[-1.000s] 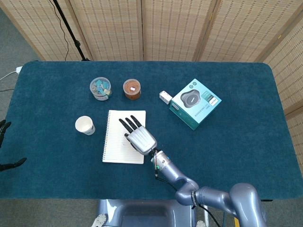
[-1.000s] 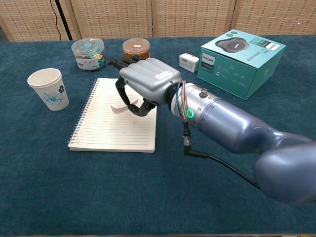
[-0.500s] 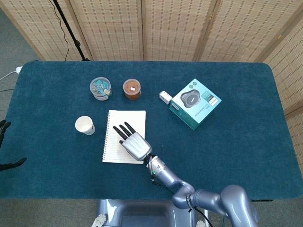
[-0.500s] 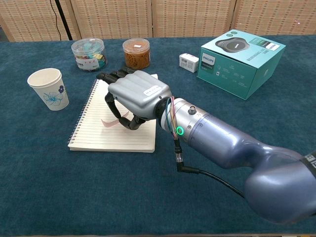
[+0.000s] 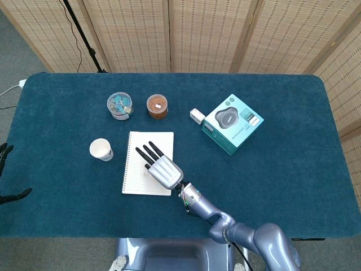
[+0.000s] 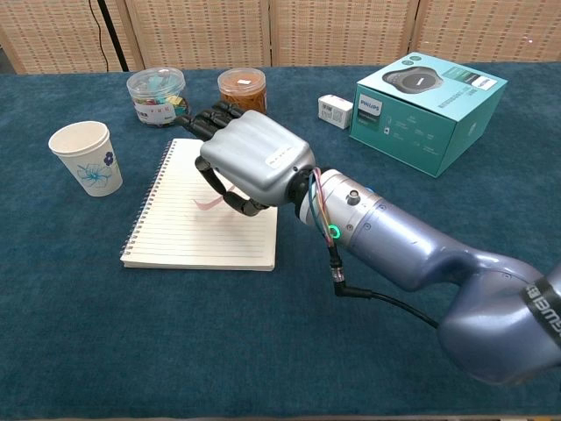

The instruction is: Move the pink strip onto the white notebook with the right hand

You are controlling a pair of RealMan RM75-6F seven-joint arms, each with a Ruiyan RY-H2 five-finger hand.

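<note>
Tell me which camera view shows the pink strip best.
The chest view. There the pink strip shows held over the white notebook, in the right hand's fingers. In the head view the right hand hangs over that part of the notebook and covers the strip, so none of it is visible.

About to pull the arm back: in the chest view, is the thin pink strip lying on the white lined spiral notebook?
No, the pink strip is held over the white notebook's lined page, in the right hand's fingers.
</note>
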